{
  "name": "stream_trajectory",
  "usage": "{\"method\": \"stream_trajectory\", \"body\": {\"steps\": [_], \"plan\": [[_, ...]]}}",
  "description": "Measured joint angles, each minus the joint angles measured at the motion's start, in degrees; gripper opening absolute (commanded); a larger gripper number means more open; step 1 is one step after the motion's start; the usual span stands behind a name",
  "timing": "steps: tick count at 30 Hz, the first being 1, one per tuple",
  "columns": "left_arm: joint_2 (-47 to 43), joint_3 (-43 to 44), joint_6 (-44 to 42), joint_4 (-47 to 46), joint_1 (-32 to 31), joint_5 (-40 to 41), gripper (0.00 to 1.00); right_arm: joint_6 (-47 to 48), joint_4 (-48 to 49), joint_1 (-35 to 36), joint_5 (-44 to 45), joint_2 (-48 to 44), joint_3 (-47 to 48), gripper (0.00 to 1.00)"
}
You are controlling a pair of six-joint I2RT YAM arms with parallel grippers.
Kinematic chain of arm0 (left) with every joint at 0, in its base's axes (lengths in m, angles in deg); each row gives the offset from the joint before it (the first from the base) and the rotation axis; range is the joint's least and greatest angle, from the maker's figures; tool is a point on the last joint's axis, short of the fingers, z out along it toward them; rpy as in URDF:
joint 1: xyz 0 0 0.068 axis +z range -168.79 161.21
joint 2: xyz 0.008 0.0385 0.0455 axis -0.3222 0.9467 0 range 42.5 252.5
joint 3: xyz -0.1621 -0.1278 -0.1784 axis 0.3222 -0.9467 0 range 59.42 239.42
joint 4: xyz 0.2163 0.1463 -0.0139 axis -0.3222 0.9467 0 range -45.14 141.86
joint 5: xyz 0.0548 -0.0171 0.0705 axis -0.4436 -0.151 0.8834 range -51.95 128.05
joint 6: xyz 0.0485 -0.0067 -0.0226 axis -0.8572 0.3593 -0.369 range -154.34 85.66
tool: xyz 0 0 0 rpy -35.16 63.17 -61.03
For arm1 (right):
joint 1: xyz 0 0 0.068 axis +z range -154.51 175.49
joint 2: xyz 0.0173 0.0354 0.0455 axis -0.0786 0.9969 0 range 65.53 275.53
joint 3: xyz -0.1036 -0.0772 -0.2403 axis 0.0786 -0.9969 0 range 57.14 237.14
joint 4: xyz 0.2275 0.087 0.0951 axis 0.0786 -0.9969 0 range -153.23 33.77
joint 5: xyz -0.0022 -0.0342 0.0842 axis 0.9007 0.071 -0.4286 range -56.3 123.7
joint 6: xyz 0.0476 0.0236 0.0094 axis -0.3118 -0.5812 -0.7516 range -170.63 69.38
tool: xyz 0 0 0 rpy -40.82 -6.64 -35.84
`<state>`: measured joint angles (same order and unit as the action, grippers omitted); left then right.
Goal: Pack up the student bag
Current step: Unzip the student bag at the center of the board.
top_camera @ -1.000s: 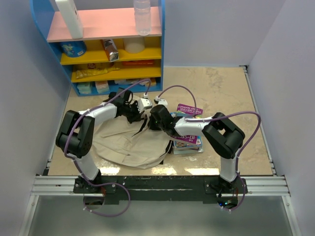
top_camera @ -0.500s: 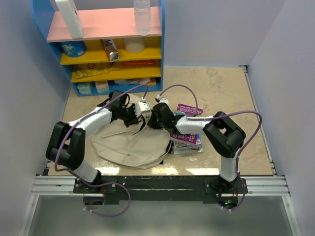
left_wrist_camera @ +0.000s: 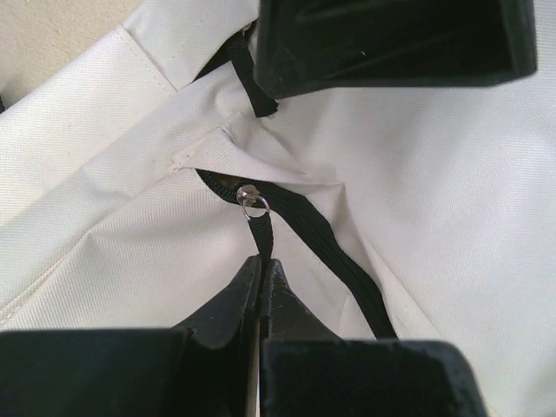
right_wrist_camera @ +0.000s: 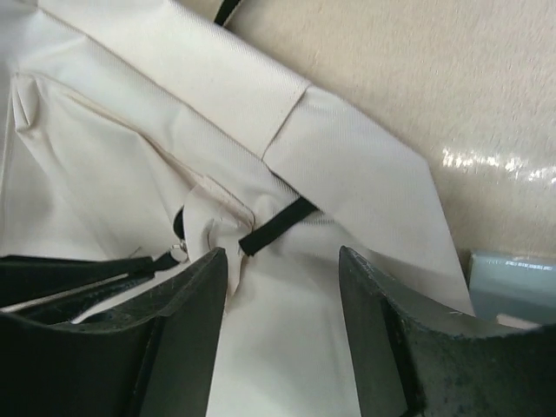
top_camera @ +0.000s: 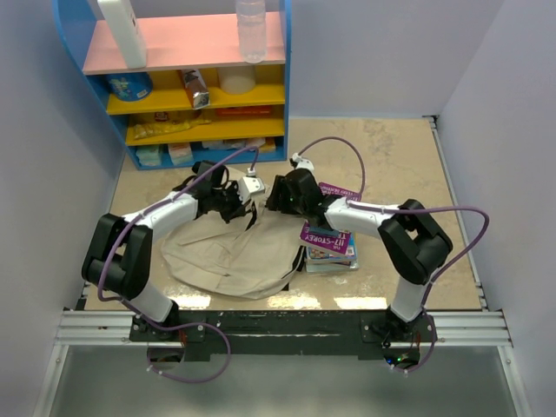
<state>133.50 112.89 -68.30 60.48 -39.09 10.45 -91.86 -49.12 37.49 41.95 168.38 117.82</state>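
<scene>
With jaws of the left gripper (left_wrist_camera: 261, 274) pinched shut on the black zipper pull (left_wrist_camera: 258, 234), grips the student bag (top_camera: 226, 256), flat on the table (top_camera: 391, 156). Hovers the right gripper (right_wrist_camera: 282, 261), jaws apart and empty, just beside. Probably calls for hauling along the zipper (left_wrist_camera: 347, 268), slanting away from the pull.

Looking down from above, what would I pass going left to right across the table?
Left arm's elbow → bag → books → right arm's elbow.
</scene>
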Motion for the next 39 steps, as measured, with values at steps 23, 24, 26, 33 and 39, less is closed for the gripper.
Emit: {"method": "stream_trajectory", "body": {"steps": [23, 24, 26, 33, 39], "plan": [[-0.8, -2.8, 0.5, -2.6, 0.0, 1.1, 0.0, -4.4, 5.7, -0.7, -14.3, 8.1, 4.5, 0.45], [-0.9, -2.8, 0.5, -2.7, 0.0, 1.1, 0.0, -4.8, 6.4, -0.7, -14.7, 8.2, 4.5, 0.45], [-1.1, -2.8, 0.5, -2.7, 0.0, 1.2, 0.0, -5.4, 7.4, -0.7, -15.5, 8.5, 4.5, 0.44], [-1.7, -2.8, 0.5, -2.7, 0.0, 1.3, 0.0, -6.3, 7.1, -0.7, -15.2, 9.5, 5.2, 0.46], [-3.0, -3.8, 0.3, -2.6, 0.0, 1.5, 0.0, -6.1, 4.4, -0.6, -13.5, 9.5, 5.2, 0.48]]}}
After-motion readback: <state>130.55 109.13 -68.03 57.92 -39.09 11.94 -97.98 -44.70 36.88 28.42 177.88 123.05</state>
